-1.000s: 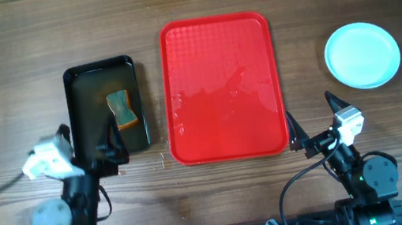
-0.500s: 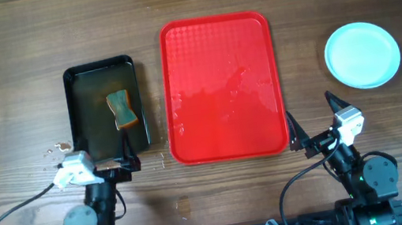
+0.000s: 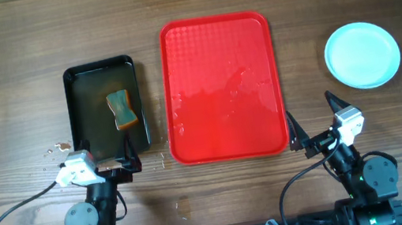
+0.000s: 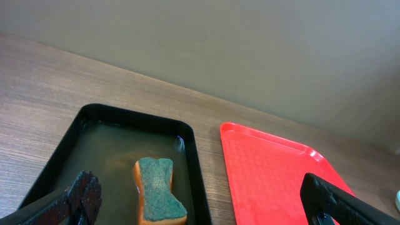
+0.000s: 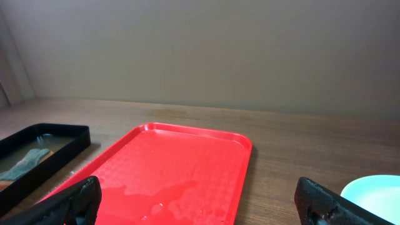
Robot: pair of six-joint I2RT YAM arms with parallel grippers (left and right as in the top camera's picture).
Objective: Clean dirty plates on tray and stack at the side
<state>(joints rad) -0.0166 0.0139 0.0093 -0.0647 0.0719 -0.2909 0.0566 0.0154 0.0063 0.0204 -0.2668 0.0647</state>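
Observation:
The red tray [image 3: 215,46] lies at the table's middle with wet patches and no plate on it. It also shows in the left wrist view [image 4: 275,175] and the right wrist view [image 5: 181,169]. Pale blue plates [image 3: 362,55] sit stacked at the right of the table, seen as one disc from above; an edge shows in the right wrist view [image 5: 375,194]. My left gripper [image 3: 111,154] is open and empty near the front edge of the black tray. My right gripper [image 3: 312,120] is open and empty at the red tray's front right corner.
A black tray [image 3: 99,70] with liquid stands left of the red tray. A sponge [image 3: 122,110] with a green top lies in it, also in the left wrist view [image 4: 159,199]. Water drops [image 3: 53,149] lie on the wood at the left.
My left arm has drawn back toward the table's front and settled in front of the black tray. The right arm has not moved.

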